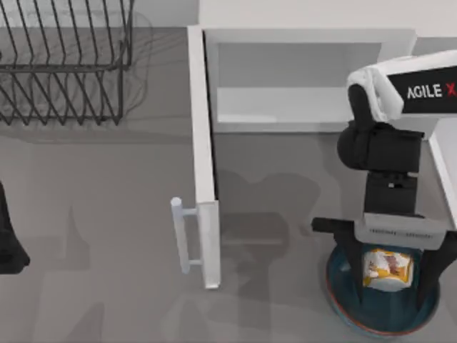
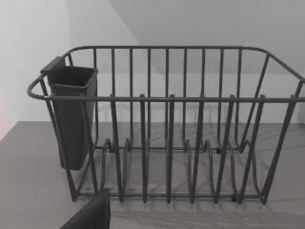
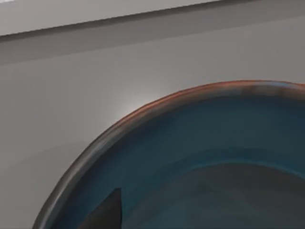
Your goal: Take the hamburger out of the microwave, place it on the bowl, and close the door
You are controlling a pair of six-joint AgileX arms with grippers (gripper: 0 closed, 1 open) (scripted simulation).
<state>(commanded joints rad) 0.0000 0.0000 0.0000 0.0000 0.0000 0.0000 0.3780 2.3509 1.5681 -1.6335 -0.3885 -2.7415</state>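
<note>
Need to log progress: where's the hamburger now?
Top view, lower right: the hamburger sits over the bowl, between the right pincer's fingers, right of the open door.

White lettering "AGILE X" reads on the black panel of the right arm [image 1: 421, 89], cut by the top view's right edge; no other text can be read.

I am looking at a real kitchen mock-up, not a rendered one. A plain grey bench [image 1: 107, 214] carries a white microwave [image 1: 307, 43] with its door [image 1: 203, 164] swung open, a dark wire dish rack [image 2: 167, 124] with a cutlery cup [image 2: 71, 114], and a blue bowl [image 3: 190, 143]. Soft shadows and glare mark it as real.
</note>
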